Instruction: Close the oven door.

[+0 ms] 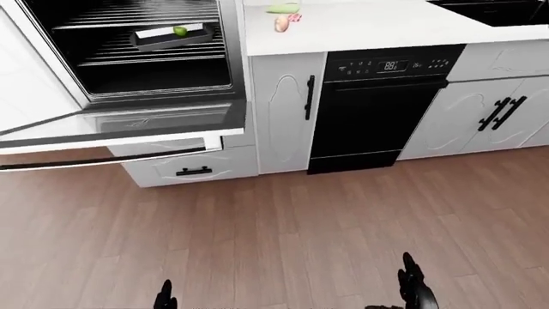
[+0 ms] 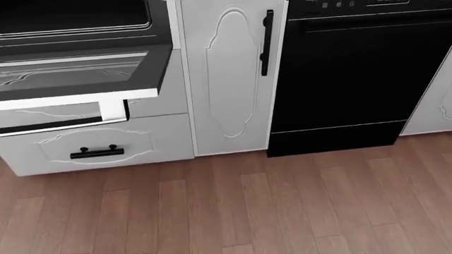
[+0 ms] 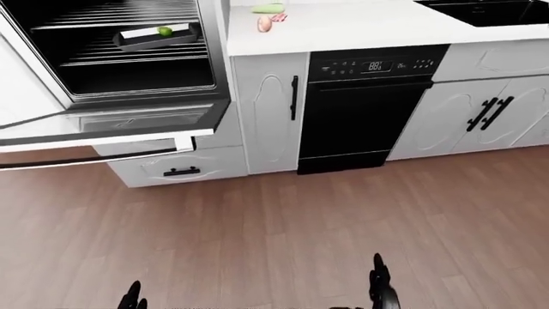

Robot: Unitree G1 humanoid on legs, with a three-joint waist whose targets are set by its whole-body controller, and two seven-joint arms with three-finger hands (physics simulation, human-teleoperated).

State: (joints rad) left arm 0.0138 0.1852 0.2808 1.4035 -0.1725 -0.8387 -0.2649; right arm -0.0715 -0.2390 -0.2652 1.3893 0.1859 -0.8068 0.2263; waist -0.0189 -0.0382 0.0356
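Wood plank floor [image 1: 283,232], white cabinets [image 1: 279,116], black dishwasher [image 1: 378,103], white countertop [image 1: 360,26]

In the left-eye view we see the oven [image 1: 141,45] at upper left, a tray [image 1: 172,36] on its rack, its door [image 1: 120,132] hanging open above a drawer [image 1: 193,168]. Right of it stand a narrow cabinet [image 1: 283,116], then the dishwasher [image 1: 378,106], under the countertop [image 1: 369,26].
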